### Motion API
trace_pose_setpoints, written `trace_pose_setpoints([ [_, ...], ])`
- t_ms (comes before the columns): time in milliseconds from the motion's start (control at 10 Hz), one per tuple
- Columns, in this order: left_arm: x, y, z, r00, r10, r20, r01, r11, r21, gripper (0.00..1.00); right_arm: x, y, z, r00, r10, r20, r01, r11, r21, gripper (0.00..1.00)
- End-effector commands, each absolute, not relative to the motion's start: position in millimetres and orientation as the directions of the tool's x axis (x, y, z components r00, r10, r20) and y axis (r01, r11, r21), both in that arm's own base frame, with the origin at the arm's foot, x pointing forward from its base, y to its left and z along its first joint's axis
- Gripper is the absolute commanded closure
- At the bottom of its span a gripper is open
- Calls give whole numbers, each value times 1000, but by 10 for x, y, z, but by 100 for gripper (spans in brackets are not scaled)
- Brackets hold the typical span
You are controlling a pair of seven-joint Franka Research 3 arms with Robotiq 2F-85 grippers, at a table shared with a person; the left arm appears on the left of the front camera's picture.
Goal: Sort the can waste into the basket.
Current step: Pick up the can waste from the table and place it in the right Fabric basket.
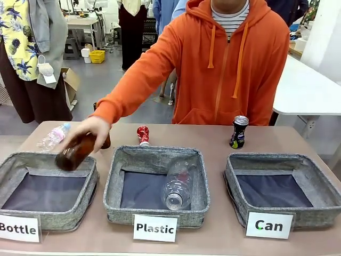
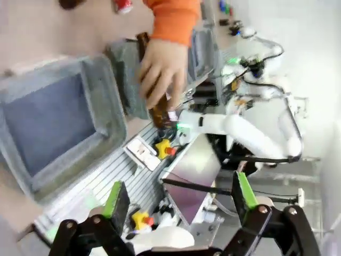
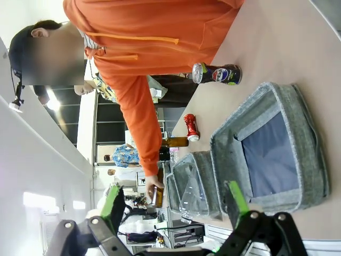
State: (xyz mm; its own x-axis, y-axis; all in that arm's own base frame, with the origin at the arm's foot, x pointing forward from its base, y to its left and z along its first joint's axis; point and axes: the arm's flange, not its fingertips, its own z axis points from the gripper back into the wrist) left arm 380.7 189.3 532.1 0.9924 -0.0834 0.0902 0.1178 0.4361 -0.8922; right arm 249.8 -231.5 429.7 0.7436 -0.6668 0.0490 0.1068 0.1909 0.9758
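The crushed red can (image 1: pixel 143 135) lies on the table behind the middle basket. The black can (image 1: pixel 239 132) stands upright behind the right-hand basket labelled "Can" (image 1: pixel 277 158), whose dark lining is bare. The right wrist view shows the black can (image 3: pixel 218 73), the red can (image 3: pixel 189 127) and the Can basket (image 3: pixel 314 154). My left gripper (image 2: pixel 180 194) is open in the air, away from the table, with nothing between its green pads. My right gripper (image 3: pixel 175 198) is open too, well back from the Can basket. The red can (image 2: pixel 123 5) sits at the left wrist view's top edge.
A person in an orange hoodie holds a brown glass bottle (image 1: pixel 74 152) tilted over the "Bottle" basket (image 1: pixel 10 160). A second brown bottle (image 1: pixel 106 142) stands behind that hand. A clear plastic bottle (image 1: pixel 177 184) lies in the "Plastic" basket (image 1: pixel 114 176); another clear bottle (image 1: pixel 53 137) lies at the far left.
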Motion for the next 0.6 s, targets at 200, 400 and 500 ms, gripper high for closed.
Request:
trace_pose_setpoints([
  [200,2910,2538,4484,984,66,167,149,217,-965,0,2519,-2316,4327,736,-674,60,82,176,981,0],
  [400,2949,2517,4355,987,58,152,137,202,-970,0,2519,-2316,4327,736,-674,60,82,176,981,0],
  [500,3017,2486,4372,989,45,138,126,204,-971,0,2519,-2316,4327,736,-674,60,82,176,981,0],
])
